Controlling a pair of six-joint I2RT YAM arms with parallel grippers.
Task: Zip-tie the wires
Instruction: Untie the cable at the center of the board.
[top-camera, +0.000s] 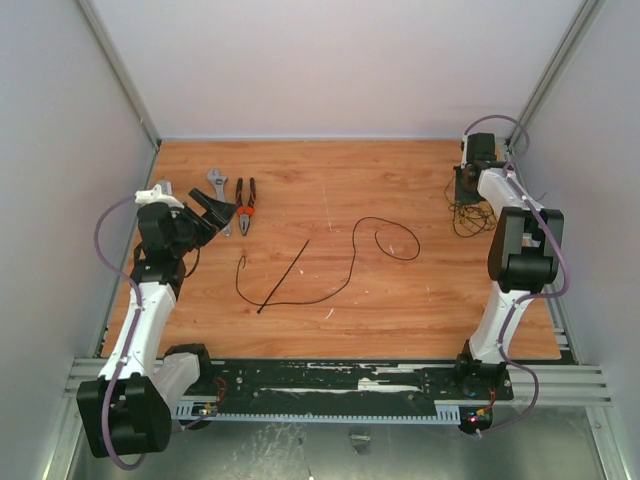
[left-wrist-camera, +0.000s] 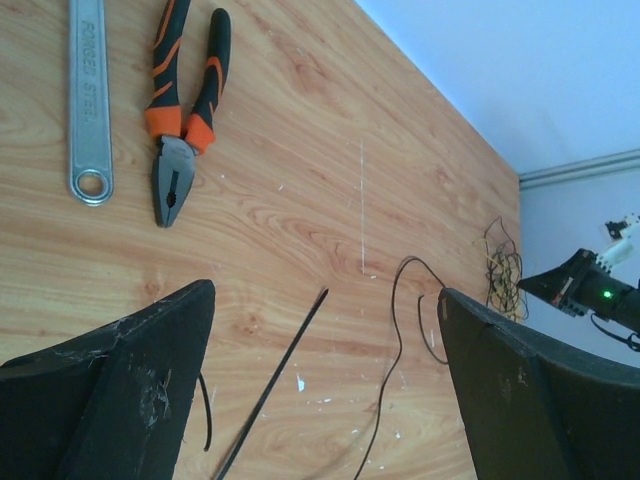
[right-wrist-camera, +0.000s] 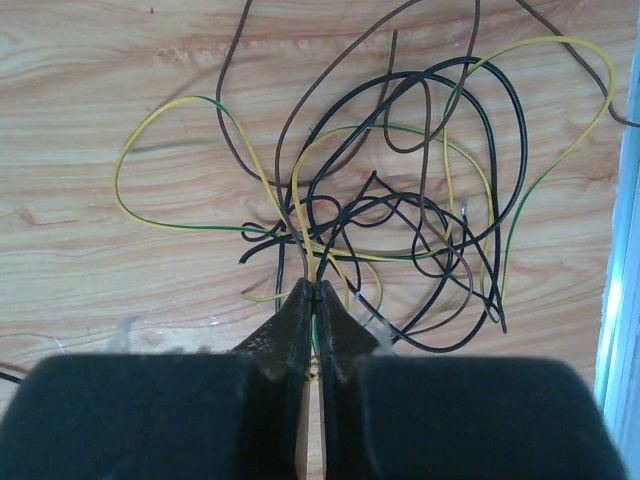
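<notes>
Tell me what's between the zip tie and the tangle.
Only a long loose black wire curves across the stretch between the zip tie and the tangle. The top view shows it most clearly.

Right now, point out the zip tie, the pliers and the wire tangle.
zip tie (top-camera: 284, 276): top view, mid-strip.
pliers (left-wrist-camera: 172, 185): left wrist view, steel head.
wires (right-wrist-camera: 303, 238): right wrist view, crossing strands.

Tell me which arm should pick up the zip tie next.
Left. The left pincer is open and hangs near the zip tie, which lies free. The right pincer is shut on the wires in the far right corner.
</notes>
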